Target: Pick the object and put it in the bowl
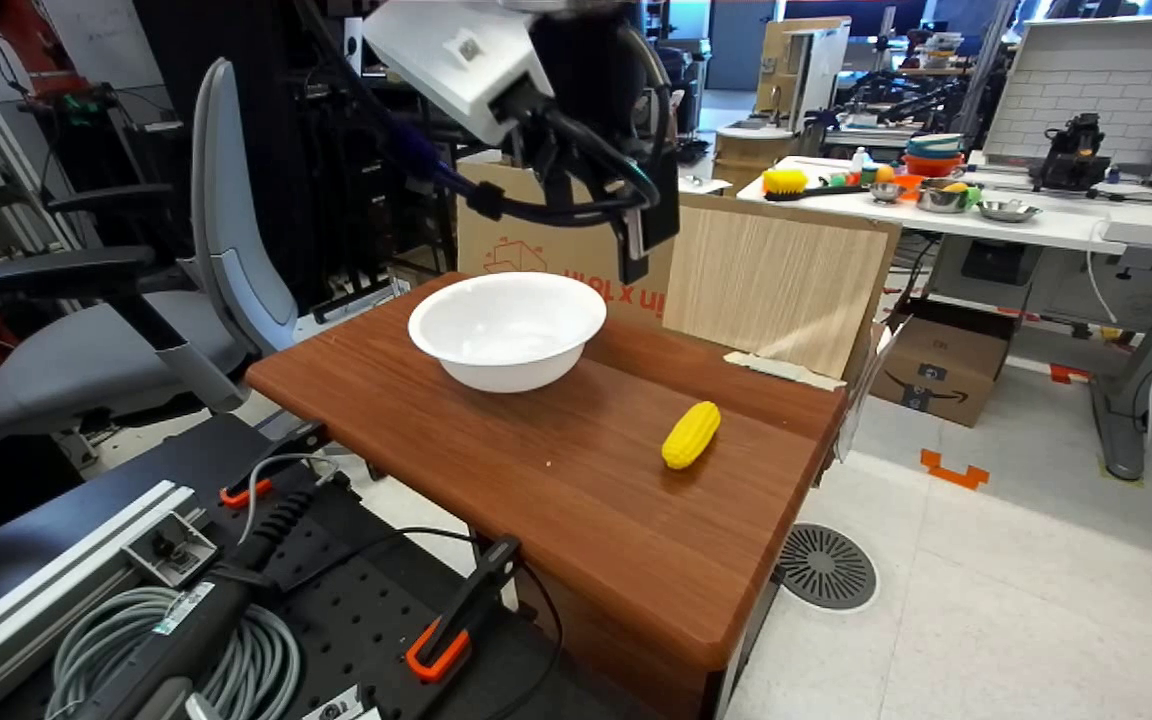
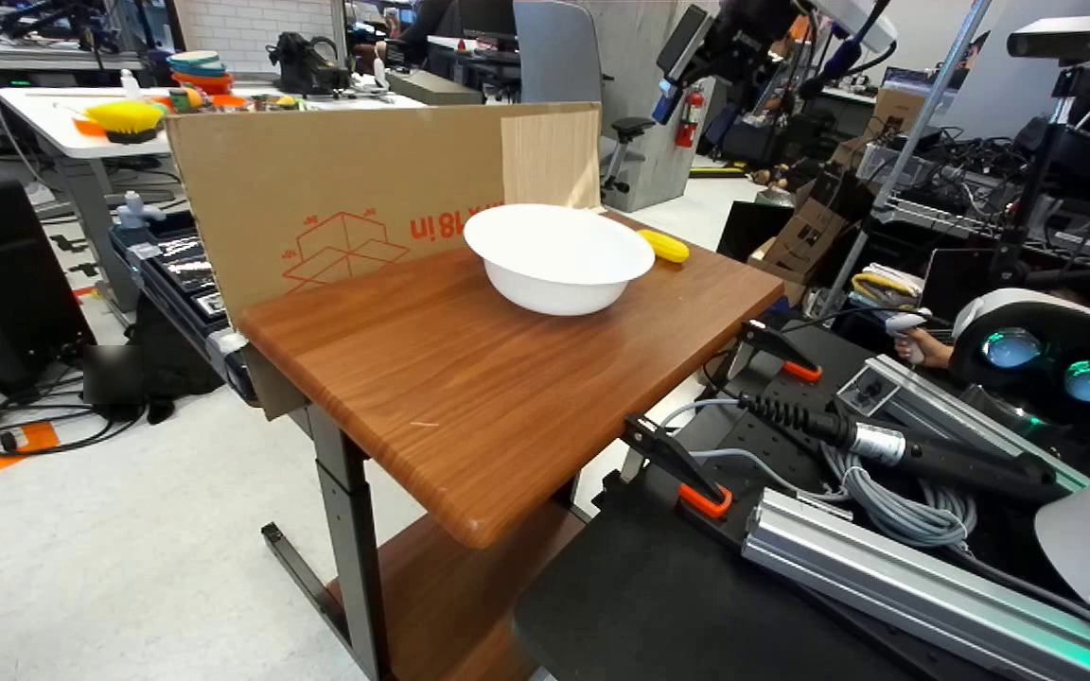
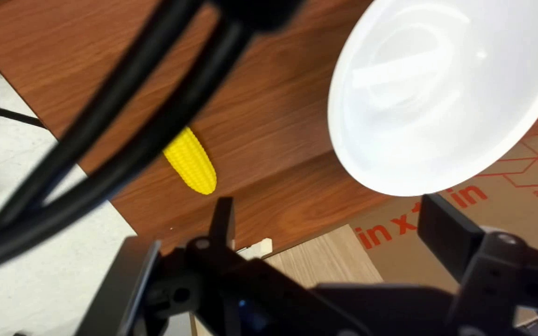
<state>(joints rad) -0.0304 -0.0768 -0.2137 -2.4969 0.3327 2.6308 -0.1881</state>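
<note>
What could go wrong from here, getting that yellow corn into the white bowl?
The yellow corn is rounded, so it might roll if nudged. Black cables cover part of it in the wrist view, which could spoil the aim. And the open gripper might knock the white bowl on its way down, since one finger appears right by it in that view.

White arm (image 1: 456,65), black cables (image 3: 187,95), black 2-finger gripper (image 3: 332,221).

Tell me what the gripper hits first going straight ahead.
Probably the tabletop between corn and bowl, by the wrist view; depth is unclear, so the gripper might clip the bowl first.
</note>
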